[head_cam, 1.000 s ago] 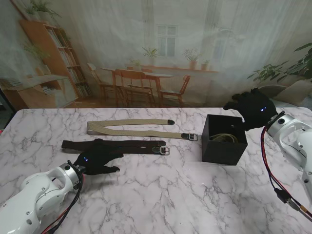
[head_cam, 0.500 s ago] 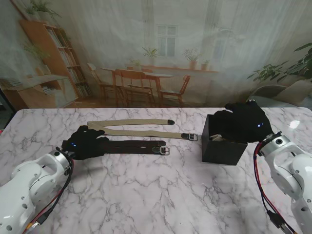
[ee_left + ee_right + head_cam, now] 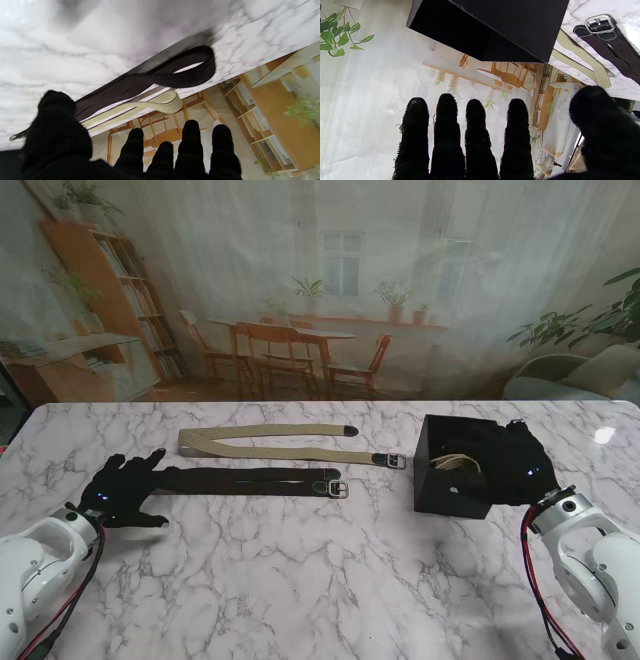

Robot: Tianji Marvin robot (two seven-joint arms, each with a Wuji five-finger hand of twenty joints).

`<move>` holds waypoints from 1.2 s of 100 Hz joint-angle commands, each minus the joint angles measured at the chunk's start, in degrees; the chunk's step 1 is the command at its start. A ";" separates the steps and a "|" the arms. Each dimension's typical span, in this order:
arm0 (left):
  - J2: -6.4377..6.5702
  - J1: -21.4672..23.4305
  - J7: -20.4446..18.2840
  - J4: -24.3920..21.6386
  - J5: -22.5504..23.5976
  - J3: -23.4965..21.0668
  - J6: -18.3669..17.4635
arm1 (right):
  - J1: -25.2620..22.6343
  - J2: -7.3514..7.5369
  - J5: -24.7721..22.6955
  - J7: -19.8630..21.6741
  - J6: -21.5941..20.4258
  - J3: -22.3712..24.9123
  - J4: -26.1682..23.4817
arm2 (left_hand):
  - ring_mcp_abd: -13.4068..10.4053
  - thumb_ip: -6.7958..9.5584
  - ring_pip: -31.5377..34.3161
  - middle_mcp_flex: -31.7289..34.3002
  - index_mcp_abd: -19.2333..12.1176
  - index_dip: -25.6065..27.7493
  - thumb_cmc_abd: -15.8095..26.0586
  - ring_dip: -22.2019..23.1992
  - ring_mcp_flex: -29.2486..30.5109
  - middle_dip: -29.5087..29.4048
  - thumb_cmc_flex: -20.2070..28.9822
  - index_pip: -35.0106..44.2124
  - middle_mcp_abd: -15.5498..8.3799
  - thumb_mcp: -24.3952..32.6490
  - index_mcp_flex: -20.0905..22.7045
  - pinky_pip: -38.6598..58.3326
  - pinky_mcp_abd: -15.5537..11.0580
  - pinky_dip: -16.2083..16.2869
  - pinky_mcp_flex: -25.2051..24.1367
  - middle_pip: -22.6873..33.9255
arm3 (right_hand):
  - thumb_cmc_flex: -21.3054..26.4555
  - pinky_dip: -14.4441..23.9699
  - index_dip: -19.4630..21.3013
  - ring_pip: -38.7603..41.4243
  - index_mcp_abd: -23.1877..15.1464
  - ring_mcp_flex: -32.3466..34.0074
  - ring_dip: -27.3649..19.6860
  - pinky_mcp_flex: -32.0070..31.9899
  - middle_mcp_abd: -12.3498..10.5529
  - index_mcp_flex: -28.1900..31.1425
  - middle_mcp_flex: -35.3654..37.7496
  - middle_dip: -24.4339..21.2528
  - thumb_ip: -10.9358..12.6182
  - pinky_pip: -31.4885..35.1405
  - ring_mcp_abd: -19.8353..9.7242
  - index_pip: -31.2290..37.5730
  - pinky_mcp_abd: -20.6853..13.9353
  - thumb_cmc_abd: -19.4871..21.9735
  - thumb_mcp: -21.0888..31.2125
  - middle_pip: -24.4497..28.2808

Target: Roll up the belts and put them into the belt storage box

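Left hand (image 3: 120, 490) has slid off the dark belt (image 3: 250, 480), empty.

White marble table (image 3: 330, 580); printed dining-room backdrop (image 3: 320, 290) behind it.

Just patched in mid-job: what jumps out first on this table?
Two belts lie flat mid-table: a beige belt farther from me and a dark belt nearer, its folded end by the open left hand. On the right stands the black box with a pale roll already inside. The right hand is at the box's right side, fingers straight, holding nothing.
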 commanded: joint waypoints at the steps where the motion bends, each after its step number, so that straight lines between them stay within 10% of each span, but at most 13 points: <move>1: 0.74 1.00 -1.58 0.78 -0.17 -0.76 0.95 | -0.69 -0.09 -0.40 -0.25 0.46 0.17 0.18 | -0.68 -1.35 -1.73 -4.15 0.40 -2.22 -2.68 -1.63 -2.12 -2.79 -1.47 -1.72 0.49 0.21 -4.10 -2.12 -0.71 -1.18 -0.68 -1.58 | 0.30 0.31 1.26 -1.92 2.07 -0.42 1.15 -0.90 1.67 1.77 0.29 0.50 1.51 -1.17 1.17 -1.19 2.03 1.42 -0.68 -1.25; 63: 1.53 -7.62 3.17 13.97 -2.50 5.21 6.25 | -1.24 0.27 -2.95 -0.84 2.13 -0.36 0.46 | -5.63 -0.33 0.69 -2.89 -3.01 -5.72 3.28 -2.54 -0.22 -3.47 18.28 -1.45 -5.34 4.52 -4.35 6.13 -8.95 0.02 1.08 -0.50 | 0.58 0.55 2.33 -1.61 2.20 -0.64 1.49 -1.33 1.82 2.69 -0.20 0.84 1.58 -1.32 0.83 -1.33 2.04 2.48 -1.03 -0.75; 78: 1.59 -10.20 3.68 17.04 -3.79 7.92 7.94 | -1.40 0.23 -2.86 -0.84 2.59 -0.50 0.61 | -6.29 -0.15 3.42 0.86 -4.19 -2.96 3.05 -0.30 3.57 2.13 20.59 1.90 -7.36 3.66 -1.43 10.90 -9.93 0.51 2.36 7.60 | 0.56 0.59 2.52 -1.59 2.20 -0.70 1.52 -1.37 1.96 2.77 -0.34 0.86 1.62 -1.29 0.88 -1.35 2.15 2.93 -1.29 -0.71; 105: 1.50 -12.90 6.30 20.21 -5.54 11.15 9.37 | -1.91 0.18 -2.82 -1.32 3.24 -0.48 0.92 | -4.87 -0.16 15.05 25.07 -5.33 17.20 3.24 14.90 17.28 20.57 29.52 25.40 -7.71 8.56 8.13 24.88 -10.65 4.81 10.42 22.51 | 0.76 0.65 2.80 -1.58 2.25 -0.80 1.55 -1.49 1.98 2.97 -0.38 0.88 1.72 -1.29 0.80 -1.42 2.26 3.36 -1.76 -0.68; 120: 1.19 -12.37 6.85 19.44 -6.21 10.50 9.14 | -2.22 0.10 -2.61 -1.38 3.43 -0.33 0.77 | -2.62 -0.02 22.09 41.68 -5.10 20.12 2.44 21.21 25.42 36.02 36.25 38.21 -7.43 7.13 15.09 31.80 -8.79 7.13 15.87 15.95 | 0.90 0.66 2.97 -1.60 2.12 -0.87 1.55 -1.65 1.93 3.21 -0.30 0.91 1.77 -1.37 0.82 -1.40 2.24 3.60 -1.98 -0.63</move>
